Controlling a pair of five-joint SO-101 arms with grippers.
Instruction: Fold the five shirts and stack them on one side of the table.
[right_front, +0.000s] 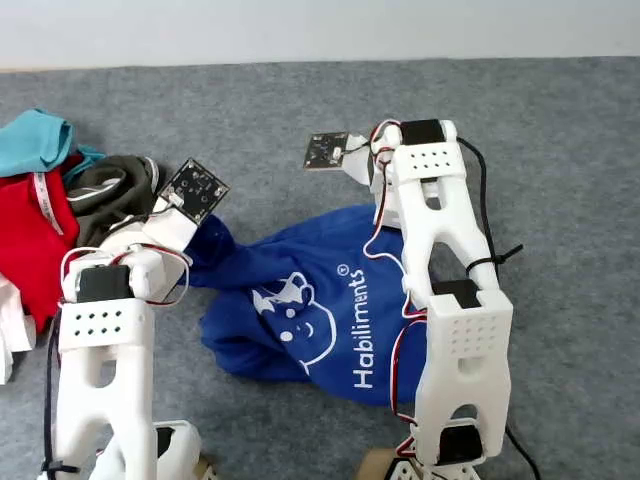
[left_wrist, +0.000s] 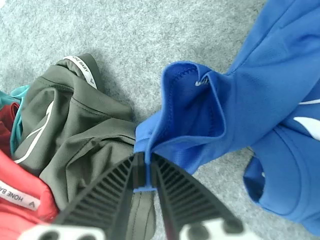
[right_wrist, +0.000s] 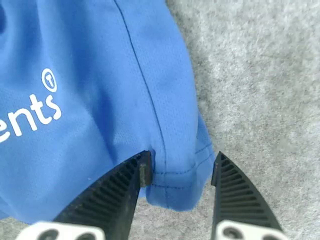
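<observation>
The blue shirt (right_front: 310, 310) lies crumpled in the middle of the grey table (right_front: 570, 140), between the 2 arms. The left gripper (left_wrist: 146, 172) is clamped tight on a fold of its edge. The right gripper (right_wrist: 181, 165) stands open, its jaws straddling a hemmed corner of the same shirt, 1 finger touching the cloth. Just beside the left gripper sits an olive shirt (left_wrist: 75, 125), heaped with a red shirt (right_front: 30, 240) and a teal shirt (right_front: 35, 140) on the left arm's side of the table.
</observation>
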